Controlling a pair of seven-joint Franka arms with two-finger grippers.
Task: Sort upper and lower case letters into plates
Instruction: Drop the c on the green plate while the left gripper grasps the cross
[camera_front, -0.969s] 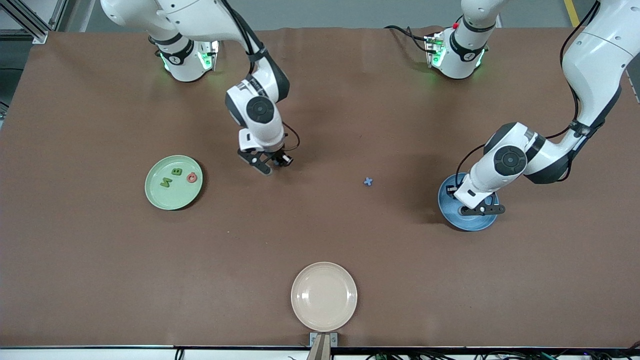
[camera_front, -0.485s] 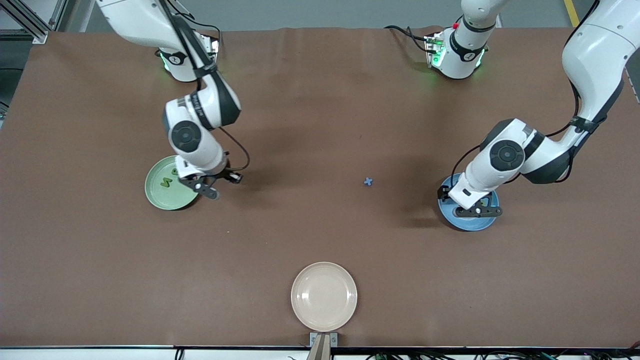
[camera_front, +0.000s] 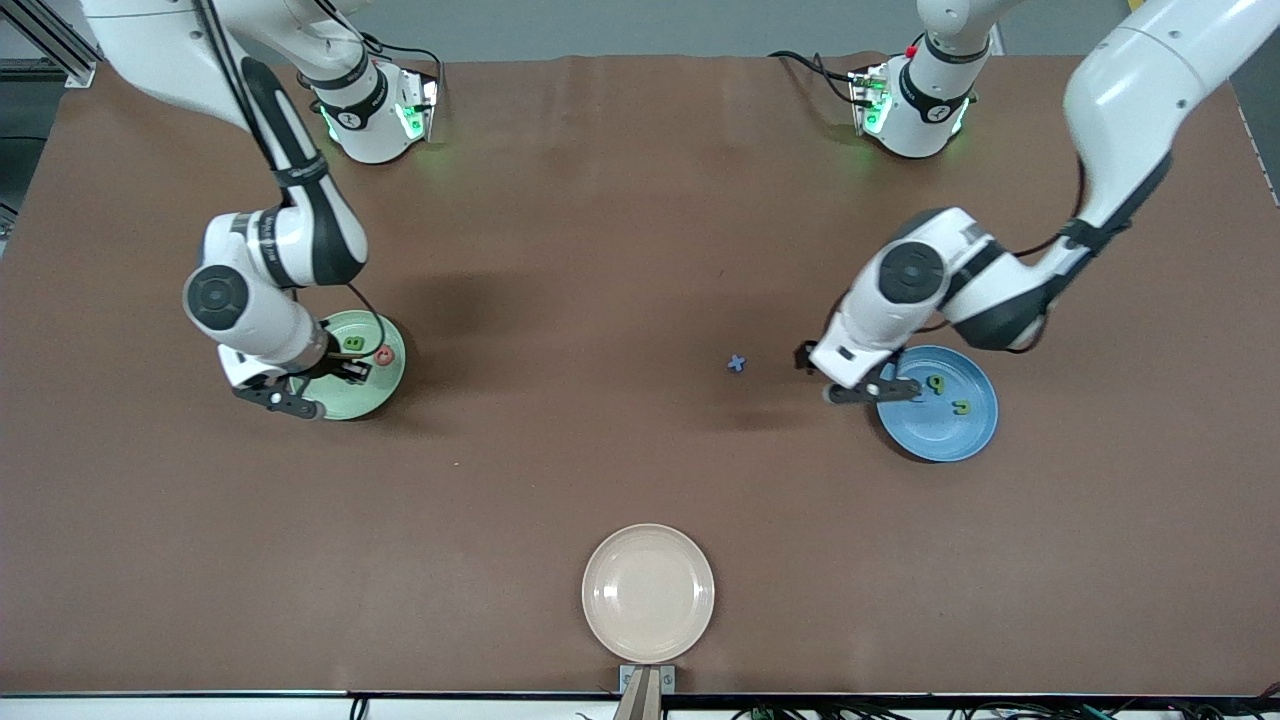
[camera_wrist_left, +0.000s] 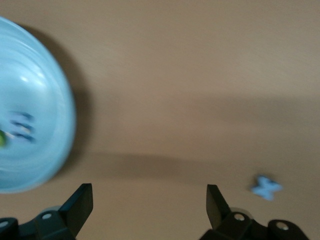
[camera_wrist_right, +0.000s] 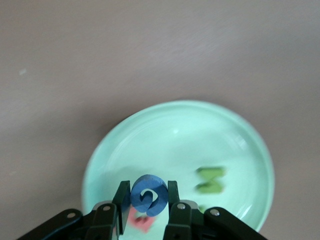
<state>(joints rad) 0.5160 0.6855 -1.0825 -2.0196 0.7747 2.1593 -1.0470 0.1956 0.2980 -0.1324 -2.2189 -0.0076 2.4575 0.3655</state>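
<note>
My right gripper (camera_front: 290, 402) hangs over the pale green plate (camera_front: 392, 378), at its edge nearer the front camera, shut on a blue curled letter (camera_wrist_right: 150, 186). In that plate lie a green letter (camera_front: 352, 343) and a red letter (camera_front: 384, 354); the right wrist view shows another green letter (camera_wrist_right: 210, 180). My left gripper (camera_front: 870, 390) stands open and empty over the blue plate's (camera_front: 950, 435) rim, on the side toward the table's middle. Two green letters (camera_front: 936, 383) (camera_front: 961, 407) lie in the blue plate. A small blue x (camera_front: 737, 363) lies on the bare table between the plates.
A cream-beige plate (camera_front: 648, 592) sits at the table's edge nearest the front camera, with nothing in it. Both arm bases stand along the edge farthest from that camera.
My right arm swung from the table's middle to over the green plate, carrying the blue letter. My left gripper opened and shifted off the blue plate toward the blue x.
</note>
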